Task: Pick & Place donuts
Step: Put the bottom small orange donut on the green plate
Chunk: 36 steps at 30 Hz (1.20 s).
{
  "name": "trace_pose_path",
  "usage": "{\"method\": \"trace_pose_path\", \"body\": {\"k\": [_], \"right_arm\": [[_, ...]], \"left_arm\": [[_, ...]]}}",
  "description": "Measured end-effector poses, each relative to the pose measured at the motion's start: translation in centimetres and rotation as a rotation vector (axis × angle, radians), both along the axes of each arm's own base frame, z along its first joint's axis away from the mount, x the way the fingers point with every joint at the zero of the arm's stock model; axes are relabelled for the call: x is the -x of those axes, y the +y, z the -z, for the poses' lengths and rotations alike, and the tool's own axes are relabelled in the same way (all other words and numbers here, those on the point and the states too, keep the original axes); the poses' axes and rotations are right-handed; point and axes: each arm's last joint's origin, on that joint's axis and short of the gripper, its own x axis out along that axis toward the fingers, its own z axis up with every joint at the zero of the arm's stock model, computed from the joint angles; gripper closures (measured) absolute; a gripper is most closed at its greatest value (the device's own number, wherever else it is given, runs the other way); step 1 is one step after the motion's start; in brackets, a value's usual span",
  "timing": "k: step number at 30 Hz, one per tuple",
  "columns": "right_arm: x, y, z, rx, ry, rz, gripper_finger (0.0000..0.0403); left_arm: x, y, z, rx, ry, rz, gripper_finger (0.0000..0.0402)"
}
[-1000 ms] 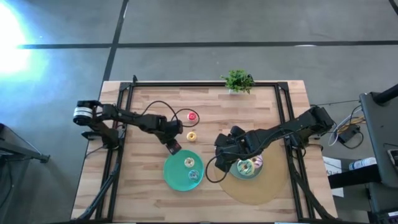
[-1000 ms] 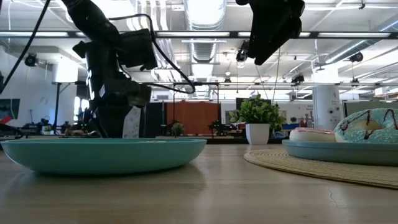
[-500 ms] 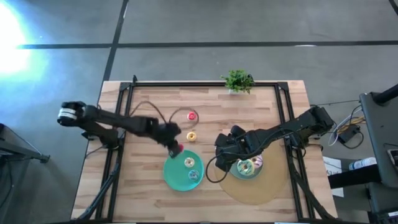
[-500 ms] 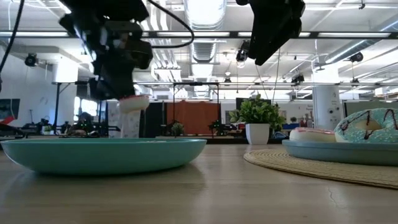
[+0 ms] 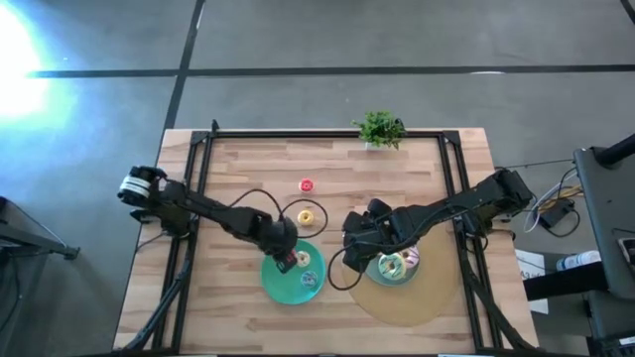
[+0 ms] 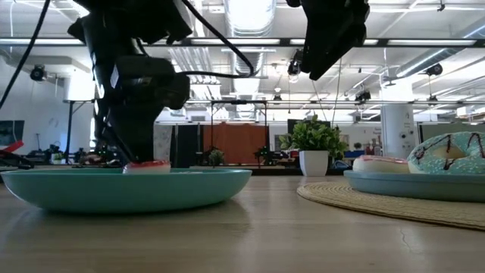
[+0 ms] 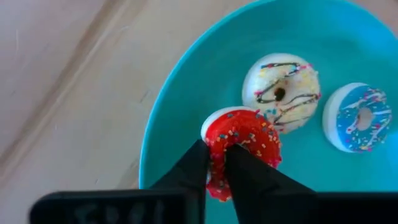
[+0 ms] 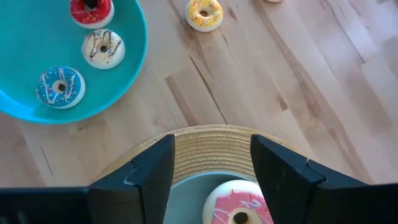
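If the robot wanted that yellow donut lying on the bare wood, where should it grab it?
The yellow donut lies flat, apart from the teal plate. Probably best from straight above, one finger in the hole and one outside, pinching one side of the ring, much as the left end effector grips the red donut.

Two donuts (image 5: 303, 263) lie in the left plate (image 5: 273, 281); two more donuts (image 5: 307, 201) sit on the table (image 5: 238, 169) behind it.

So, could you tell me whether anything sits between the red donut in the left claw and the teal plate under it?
Nothing visible does. The left claw holds the red donut right at the teal plate, beside the white donut there.
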Motion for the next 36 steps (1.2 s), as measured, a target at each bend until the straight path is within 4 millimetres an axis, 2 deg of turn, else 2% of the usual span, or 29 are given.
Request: {"method": "trace_pose_path", "body": {"k": [6,12,17,27,32,36], "right_arm": [[0.0,0.0,0.0,-0.004,-0.002,0.006,0.02],[0.0,0.0,0.0,-0.002,0.001,-0.001,0.02],[0.0,0.0,0.0,0.002,0.004,-0.011,0.02],[-0.8,-0.1,-0.2,-0.021,-0.062,-0.034,0.02],[-2.8,-0.5,-0.2,-0.186,-0.226,-0.102,0.02],[-4.8,-1.4,1.3,-0.394,-0.442,-0.156,0.021]], "left_arm": [[0.2,0.1,-1.7,-0.045,0.093,0.012,0.0312],[-0.2,0.1,-3.4,-0.071,0.001,0.037,0.0306],[0.3,0.1,-1.1,-0.094,0.142,0.073,0.0305],[0.3,-0.3,-1.9,-0.087,0.09,0.114,0.0305],[0.7,-0.3,-2.0,-0.085,0.098,0.103,0.0305],[1.2,-0.5,-2.5,-0.105,0.075,0.108,0.0305]]}}
